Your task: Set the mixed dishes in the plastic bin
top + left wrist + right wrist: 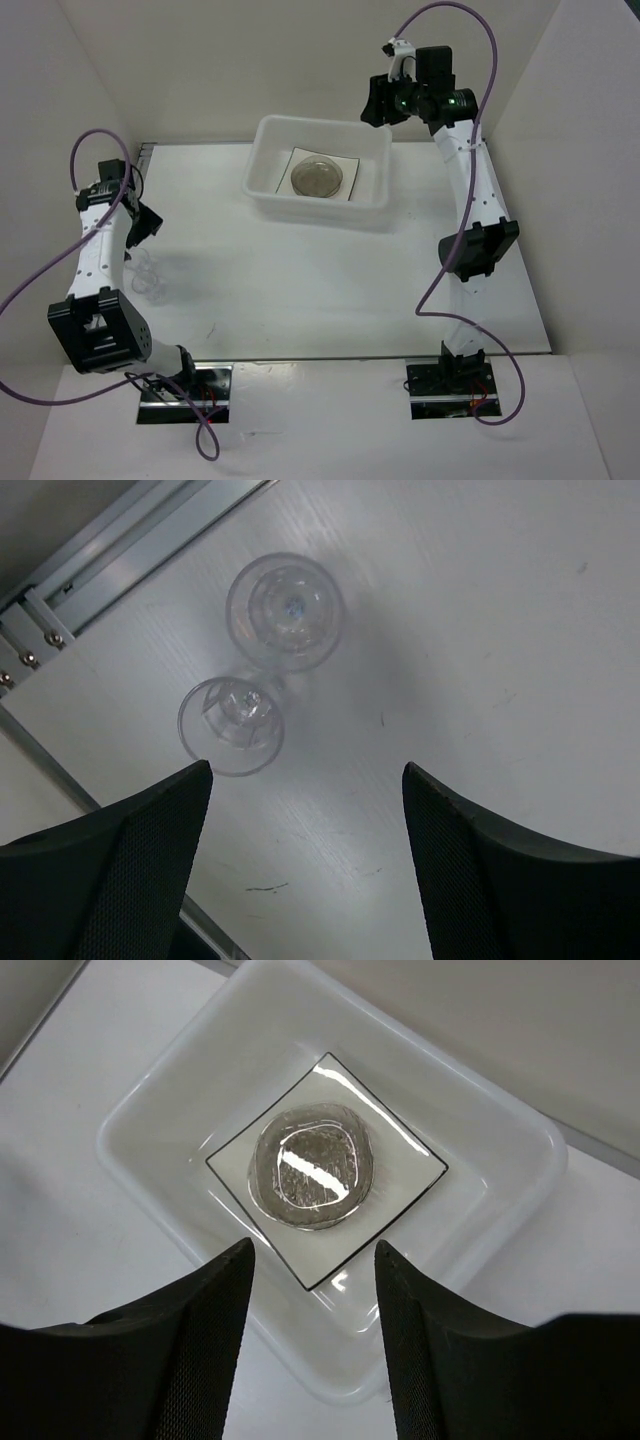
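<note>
Hovering over the bench [500, 630], the left hand [307, 780] is released and empty. A tiny clear cup [232, 725] lies at its 11 o'clock, with a second cup [285, 610] just beyond, so this arm is the nearer one. Both are round, thin and probably slippery. The right hand [312, 1260], also released and empty, hangs above the translucent plastic bin [170, 1110], where a round greyish dish [312, 1175] rests on the square white plate [400, 1170].

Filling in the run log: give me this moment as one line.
bin: plate, round dish on it | table: near cup, far cup | left end effector: open above cups | right end effector: open above bin, empty
</note>
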